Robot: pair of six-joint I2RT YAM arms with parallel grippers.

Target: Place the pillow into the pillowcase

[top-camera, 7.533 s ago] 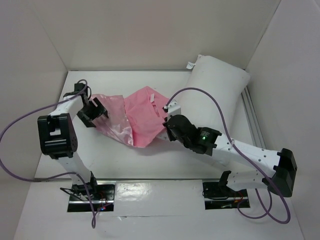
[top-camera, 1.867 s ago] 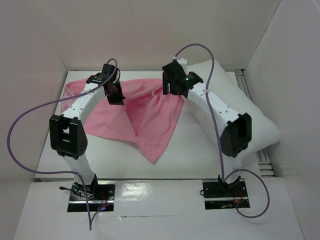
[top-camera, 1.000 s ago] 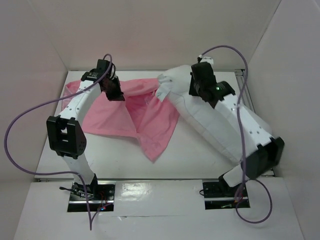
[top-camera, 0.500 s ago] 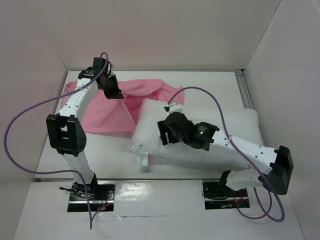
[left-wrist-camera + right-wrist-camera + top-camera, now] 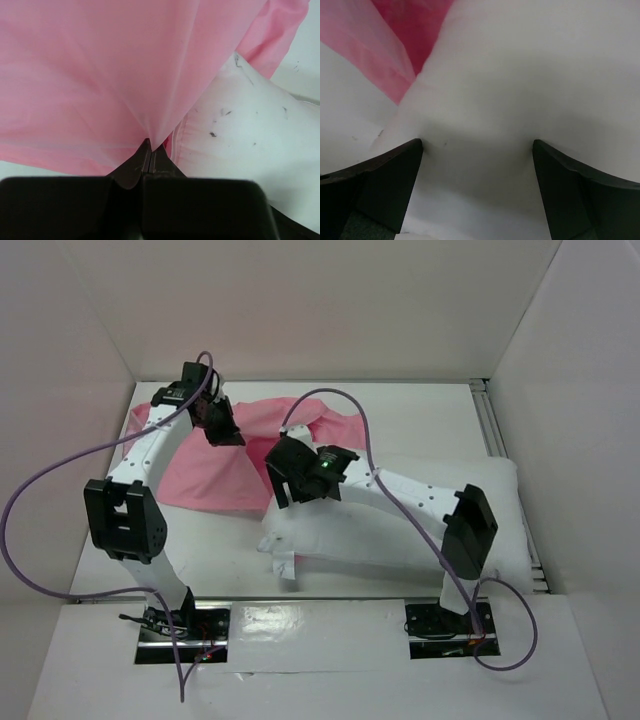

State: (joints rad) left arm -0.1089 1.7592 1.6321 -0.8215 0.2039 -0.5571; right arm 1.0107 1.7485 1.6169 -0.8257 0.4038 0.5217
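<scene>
The white pillow [image 5: 400, 530] lies lengthwise across the front right of the table, its left end overlapping the pink pillowcase [image 5: 215, 470]. The pillowcase spreads over the back left. My left gripper [image 5: 222, 428] hangs over the pillowcase's back part, shut on a pinch of the pink cloth [image 5: 150, 75] that rises to a peak at its tips [image 5: 150, 148]; the pillow [image 5: 250, 135] shows to the right. My right gripper [image 5: 283, 488] stands open at the pillow's left end. Its fingers [image 5: 395, 175] straddle a bulge of the pillow [image 5: 510, 75], with the pillowcase [image 5: 405, 35] beyond at the upper left.
White walls enclose the table on three sides. An aluminium rail [image 5: 492, 425] runs along the right edge. Purple cables [image 5: 60, 475] loop off both arms. Both arm bases [image 5: 445, 625] sit at the near edge, and the right arm's links stretch over the pillow.
The right arm swung the pillow from the back right down onto the table, let go of it, and moved to its left end. The left gripper closed on the pink cloth and lifted it.
</scene>
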